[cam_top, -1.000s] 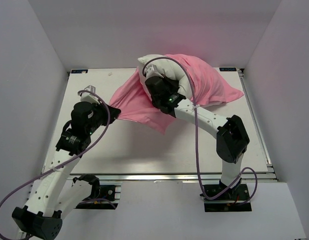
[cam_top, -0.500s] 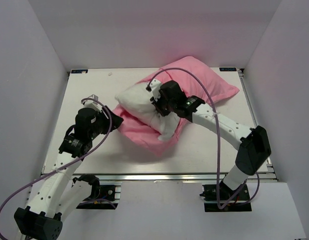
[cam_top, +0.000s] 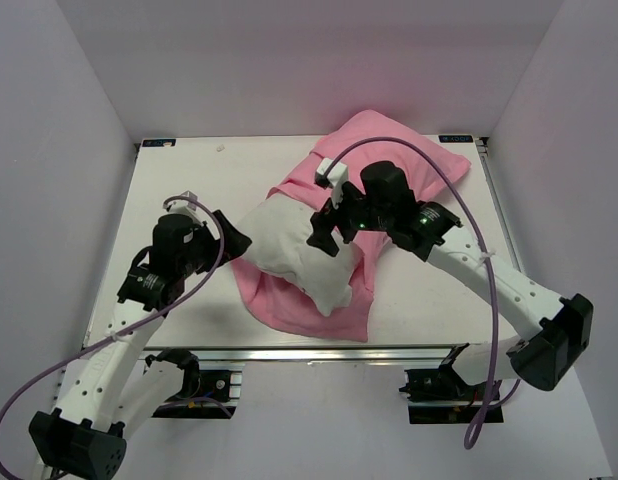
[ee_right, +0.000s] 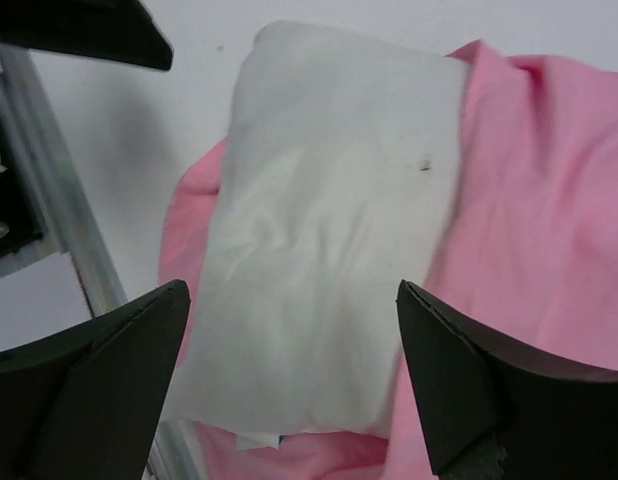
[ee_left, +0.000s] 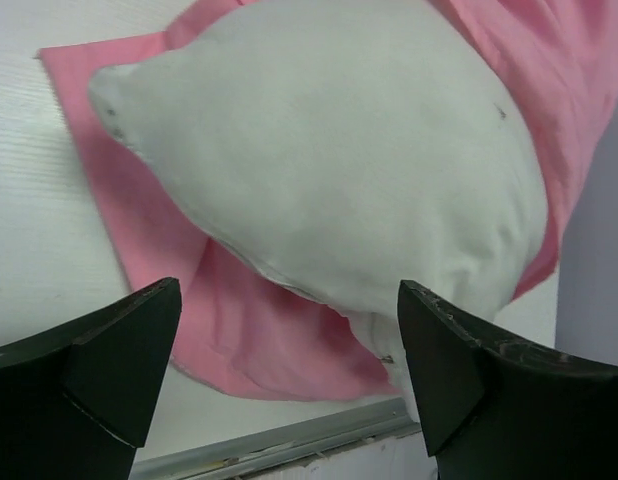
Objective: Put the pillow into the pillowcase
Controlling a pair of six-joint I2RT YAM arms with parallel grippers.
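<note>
So pillow (cam_top: 289, 248) approx half in pillowcase (cam_top: 394, 150); left gripper (cam_top: 237, 236) & right gripper (cam_top: 323, 232) gape wide, empty. Next we grab its hem, pull over.

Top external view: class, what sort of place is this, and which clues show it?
Probably a robot test cell in a lab: the left arm and right arm are mounted at the edge of a white table, plain white walls box it in, and a pillow and pillowcase lie there.

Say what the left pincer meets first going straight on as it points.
Probably the pillow: its bare white end lies dead ahead between the open fingers of the left pincer, though depth is unclear.
</note>
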